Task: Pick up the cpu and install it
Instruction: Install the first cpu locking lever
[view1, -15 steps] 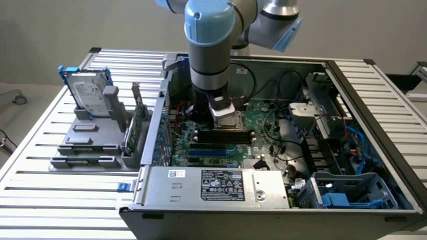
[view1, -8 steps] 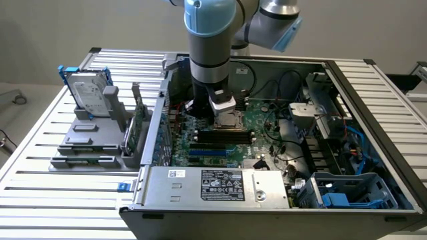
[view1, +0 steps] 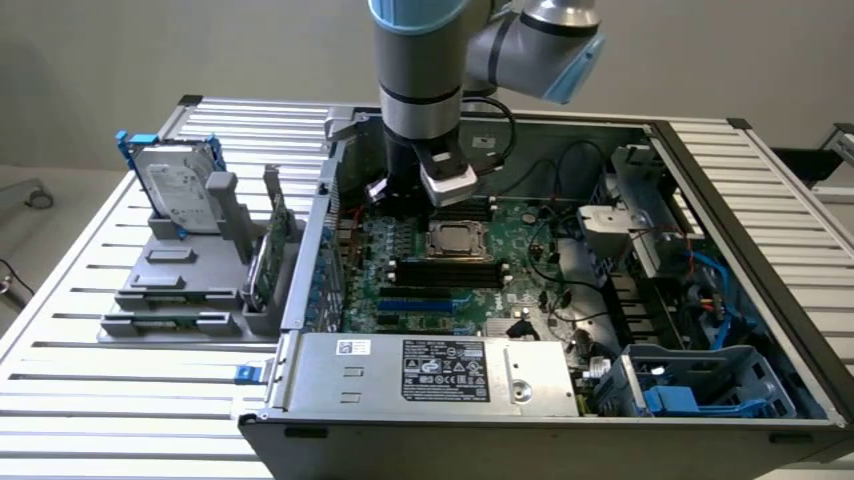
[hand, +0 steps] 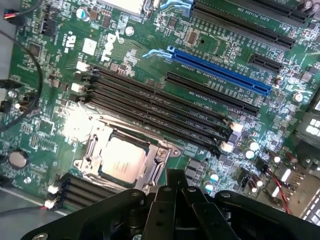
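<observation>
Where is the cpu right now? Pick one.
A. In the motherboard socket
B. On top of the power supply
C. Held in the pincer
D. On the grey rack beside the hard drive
A: the cpu, its pale metal top showing, lies inside the metal-framed socket on the green motherboard, next to the black memory slots.

Cpu (view1: 458, 239) (hand: 122, 160): small, flat, square, pale silvery metal top with faint printed marking. Seated flat and level inside the dark metal-framed socket on the green board, frame edges lying around all four sides. In the exterior view, placed just above the board's centre, directly at 12 o'clock from the row of black memory slots. Top face fully exposed, catching a bright reflection along one side. Nothing resting on it or touching it from above.
</observation>
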